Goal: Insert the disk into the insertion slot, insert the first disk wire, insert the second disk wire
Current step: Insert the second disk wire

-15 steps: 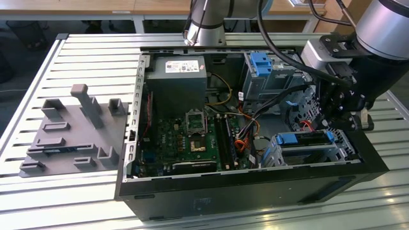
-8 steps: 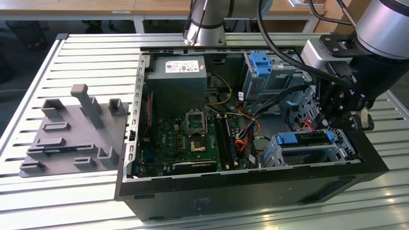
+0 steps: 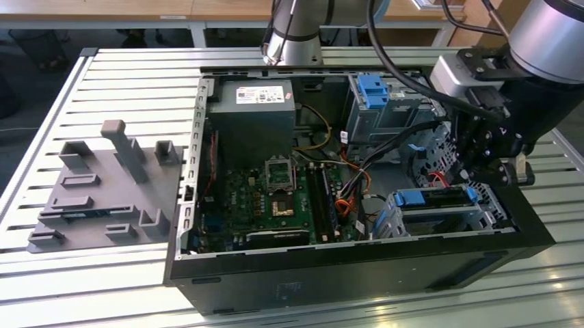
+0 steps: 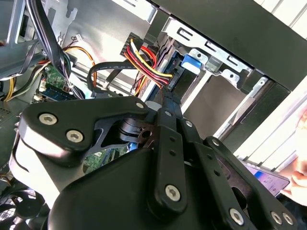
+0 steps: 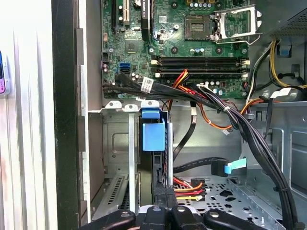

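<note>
1. At the exterior view's right, inside the open computer case (image 3: pixel 365 273), the disk (image 3: pixel 436 198) stands upright in the insertion slot (image 3: pixel 436 222). Its end faces up, out of the case's open side, where the cables can reach it.
2. Disk: a dark, flat body held between bright blue carrier ends. The low silver cage closely frames it on both sides.
3. Tool (image 4: pixel 166 99): fingers pressed together, empty, right beside the black plug of the disk wire (image 4: pixel 146 62), a red, yellow and black bundle.
4. The plug sits just beside the blue carrier end. Whether it is fully seated cannot be told.
5. The slatted surface (image 3: pixel 119 68) carries the case and a grey fixture tray (image 3: pixel 100 198), which lies well apart from the work.
</note>
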You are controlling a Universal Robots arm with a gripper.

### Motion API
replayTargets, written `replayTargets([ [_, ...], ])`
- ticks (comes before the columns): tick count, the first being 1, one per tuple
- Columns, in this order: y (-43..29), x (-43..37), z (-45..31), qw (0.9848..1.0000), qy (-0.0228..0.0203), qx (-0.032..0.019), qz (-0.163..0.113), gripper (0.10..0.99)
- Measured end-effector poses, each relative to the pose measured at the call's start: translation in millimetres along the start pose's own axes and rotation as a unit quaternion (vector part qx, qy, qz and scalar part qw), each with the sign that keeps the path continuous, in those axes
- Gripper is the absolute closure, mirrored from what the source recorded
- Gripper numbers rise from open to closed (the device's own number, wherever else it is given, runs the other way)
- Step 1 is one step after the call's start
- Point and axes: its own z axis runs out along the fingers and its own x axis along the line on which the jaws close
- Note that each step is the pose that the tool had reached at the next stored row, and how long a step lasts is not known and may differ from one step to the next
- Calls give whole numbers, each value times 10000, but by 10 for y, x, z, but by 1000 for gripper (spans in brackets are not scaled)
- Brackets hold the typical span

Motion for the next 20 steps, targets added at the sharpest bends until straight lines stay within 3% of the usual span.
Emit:
replayTargets([
  [20, -2, -2, -55, 10000, 0, 0, 0, 980],
])
